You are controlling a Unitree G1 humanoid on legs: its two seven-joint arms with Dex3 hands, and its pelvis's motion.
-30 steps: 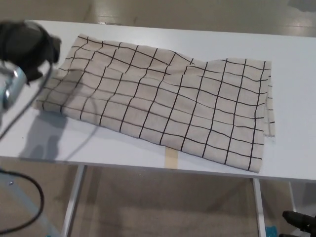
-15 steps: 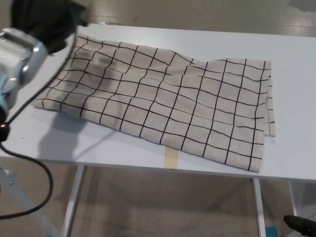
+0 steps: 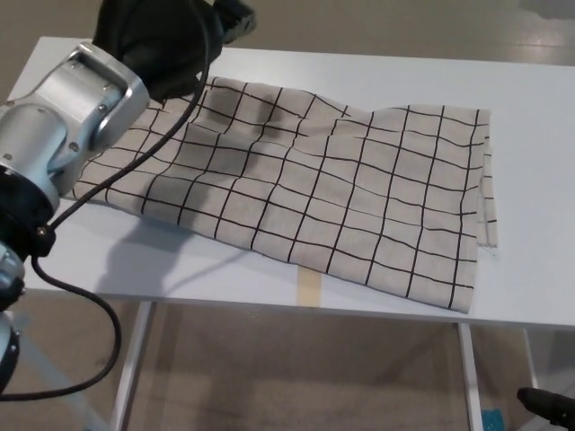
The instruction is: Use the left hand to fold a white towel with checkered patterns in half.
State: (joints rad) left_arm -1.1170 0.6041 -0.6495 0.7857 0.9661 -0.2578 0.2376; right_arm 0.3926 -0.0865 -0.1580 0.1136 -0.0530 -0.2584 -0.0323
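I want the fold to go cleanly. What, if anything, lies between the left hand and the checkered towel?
Nothing visible. The left hand hangs over the towel at its far left corner, and no other object lies on the table.

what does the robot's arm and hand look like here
The left hand is matte black and bulky. Behind it the forearm is a silver metal cylinder. A thin black cable runs along the arm and loops down below the table.

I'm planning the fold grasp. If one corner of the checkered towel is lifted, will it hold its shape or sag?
The towel will probably sag: it already lies in soft ripples on the table. It looks thin and light, so the lifted part should drape. The rest may drag along the smooth tabletop rather than stay put.
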